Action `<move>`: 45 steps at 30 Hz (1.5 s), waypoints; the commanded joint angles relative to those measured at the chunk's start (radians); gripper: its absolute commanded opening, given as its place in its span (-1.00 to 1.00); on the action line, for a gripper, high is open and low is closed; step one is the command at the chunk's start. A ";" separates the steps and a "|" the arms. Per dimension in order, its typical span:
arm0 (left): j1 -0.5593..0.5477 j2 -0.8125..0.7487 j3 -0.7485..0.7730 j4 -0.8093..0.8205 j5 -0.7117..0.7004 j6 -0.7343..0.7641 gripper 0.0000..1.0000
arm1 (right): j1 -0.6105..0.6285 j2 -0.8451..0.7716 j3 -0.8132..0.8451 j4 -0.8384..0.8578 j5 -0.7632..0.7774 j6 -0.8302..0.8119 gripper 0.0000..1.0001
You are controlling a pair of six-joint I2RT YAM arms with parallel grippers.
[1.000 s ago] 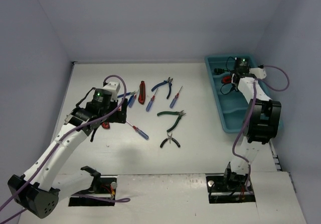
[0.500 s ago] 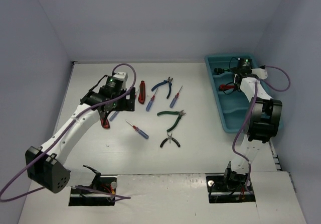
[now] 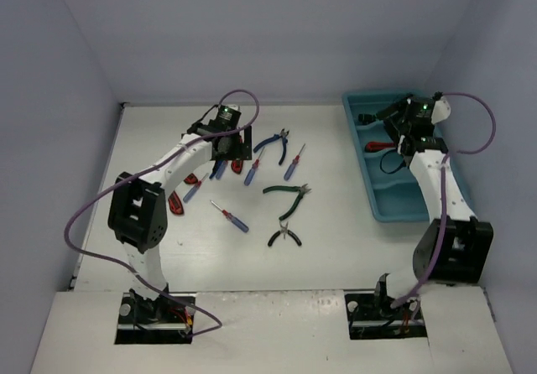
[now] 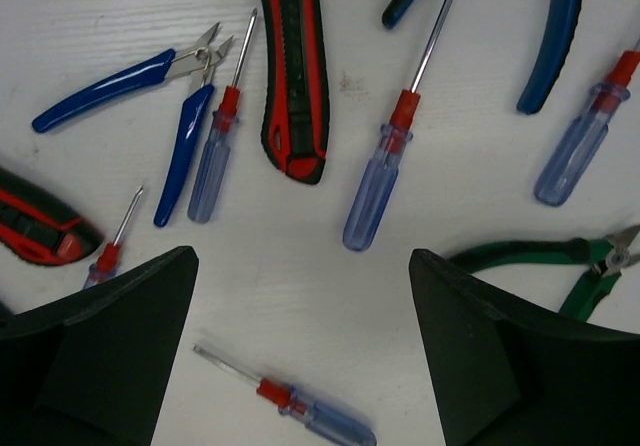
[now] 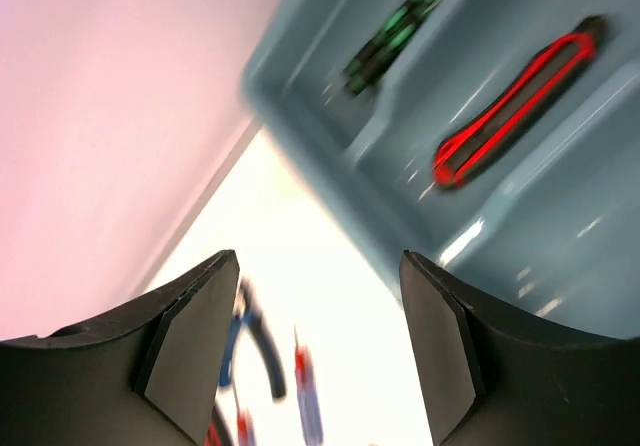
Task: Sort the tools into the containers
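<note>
Teal tray at far right, green-black tool in far compartment, red-black knife in the next, right gripper above tray, spread, empty, left gripper spread, empty, over loose screwdrivers on table

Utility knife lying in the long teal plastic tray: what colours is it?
The utility knife is black with red trim; the right wrist view shows it best.
</note>
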 commanded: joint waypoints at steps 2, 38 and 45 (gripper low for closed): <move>0.008 0.177 0.181 0.052 -0.002 -0.029 0.60 | 0.060 -0.150 -0.102 0.036 -0.091 -0.100 0.26; 0.024 0.160 0.253 0.139 0.243 0.186 -0.63 | 0.303 -0.152 -0.050 0.043 -0.327 -0.244 0.41; -0.002 -0.072 0.098 0.239 0.498 0.215 -0.63 | 0.420 -0.042 0.070 0.085 -0.396 -0.244 0.45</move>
